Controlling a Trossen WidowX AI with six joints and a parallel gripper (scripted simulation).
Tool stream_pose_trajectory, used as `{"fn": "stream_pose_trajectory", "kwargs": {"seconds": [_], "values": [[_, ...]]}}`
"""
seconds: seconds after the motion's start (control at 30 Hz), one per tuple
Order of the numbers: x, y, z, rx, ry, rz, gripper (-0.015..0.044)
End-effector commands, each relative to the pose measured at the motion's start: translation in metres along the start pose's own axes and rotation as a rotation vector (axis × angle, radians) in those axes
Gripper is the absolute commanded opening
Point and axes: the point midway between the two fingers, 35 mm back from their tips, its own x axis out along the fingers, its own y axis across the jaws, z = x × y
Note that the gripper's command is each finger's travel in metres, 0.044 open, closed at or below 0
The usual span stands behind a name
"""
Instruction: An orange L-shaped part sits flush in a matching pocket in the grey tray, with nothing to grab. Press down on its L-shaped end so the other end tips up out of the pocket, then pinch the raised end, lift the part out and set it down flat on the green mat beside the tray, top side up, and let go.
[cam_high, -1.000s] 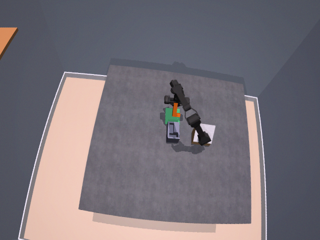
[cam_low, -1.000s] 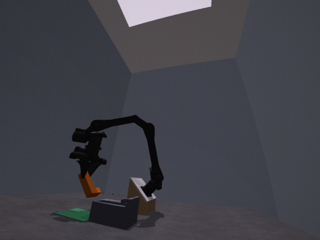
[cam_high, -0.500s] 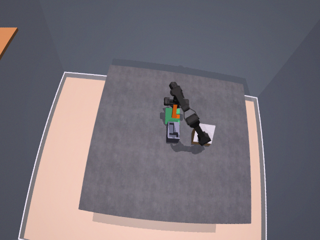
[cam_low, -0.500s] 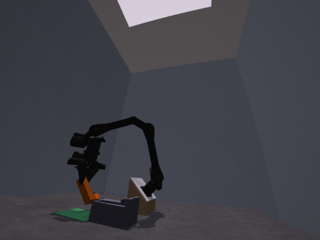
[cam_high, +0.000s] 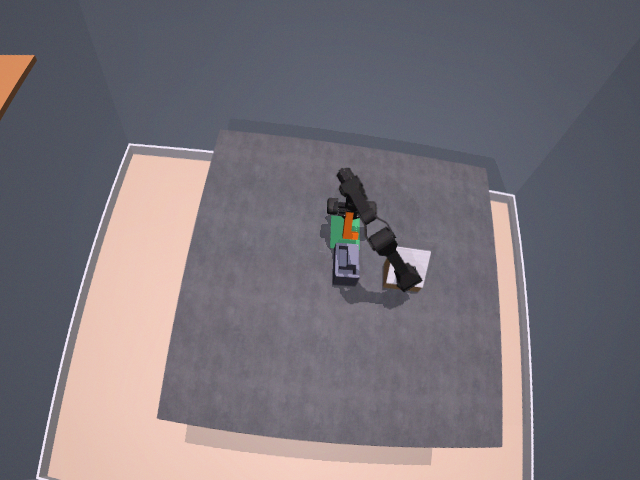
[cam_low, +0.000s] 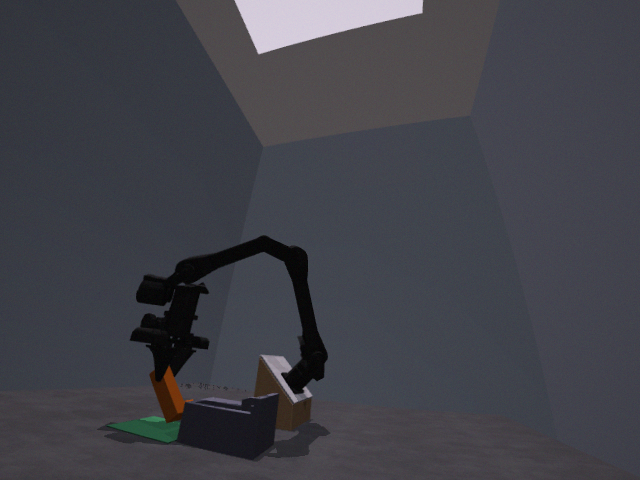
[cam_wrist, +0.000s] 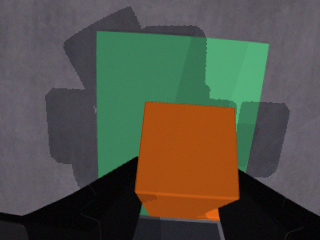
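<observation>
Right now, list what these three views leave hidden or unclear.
- Exterior: whether the orange part's lower end touches the green mat; the grey tray hides it.
- Wrist: the part's L-shaped end and the mat beneath it; its near end fills the view.
- Top: the gripper's hold on the part; the arm covers it, and all is too small.
</observation>
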Motion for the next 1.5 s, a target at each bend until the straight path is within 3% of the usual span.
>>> {"fn": "stream_pose_trajectory", "kwargs": {"seconds": [0.0,0.47,0.8,0.97,1.1,1.47], "values": [[0.006,0.0,-0.001,0.005,0.003,0.005,0.0],[0.012,-0.001,-0.001,0.001,0.002,0.0,0.0],[0.01,0.0,0.0,0.001,0.001,0.0,0.0263],[-0.033,0.002,0.002,0.004,0.0,0.002,0.0394],[-0.073,0.0,0.0,0.006,0.001,0.004,0.04],[-0.07,0.0,0.001,0.011,-0.004,0.015,0.04]]}}
